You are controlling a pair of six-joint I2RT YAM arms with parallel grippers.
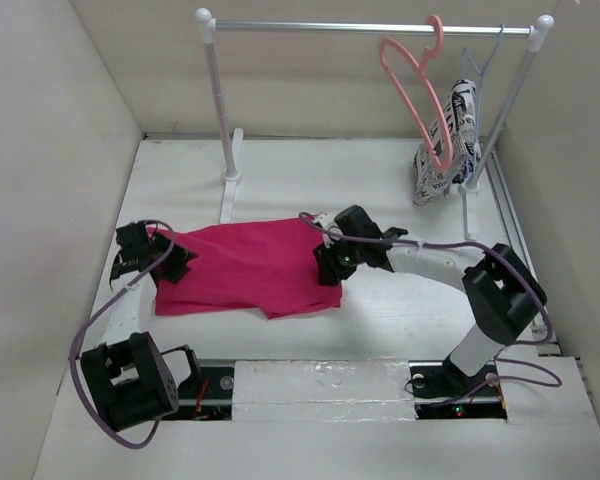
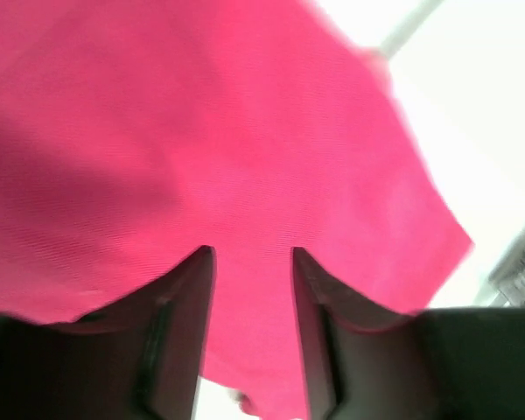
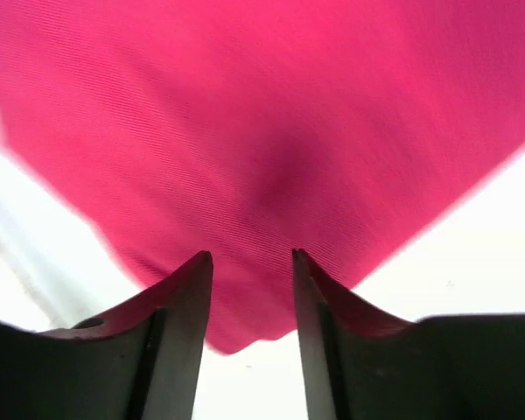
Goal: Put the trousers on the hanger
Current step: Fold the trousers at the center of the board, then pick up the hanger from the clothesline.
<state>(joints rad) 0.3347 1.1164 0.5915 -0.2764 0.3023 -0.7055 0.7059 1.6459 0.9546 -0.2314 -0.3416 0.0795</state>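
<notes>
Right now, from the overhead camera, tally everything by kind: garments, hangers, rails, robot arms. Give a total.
Garments: 2 (magenta trousers, white lettered garment)
Hangers: 2 (salmon-pink plastic hanger, light-blue wire hanger)
Clothes rail: 1
Robot arms: 2 (left arm, right arm)
Total: 7

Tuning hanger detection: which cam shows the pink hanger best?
Top external: the hanger hangs in full from the rail by its hook. Both wrist views are filled by the trousers; no hanger.
</notes>
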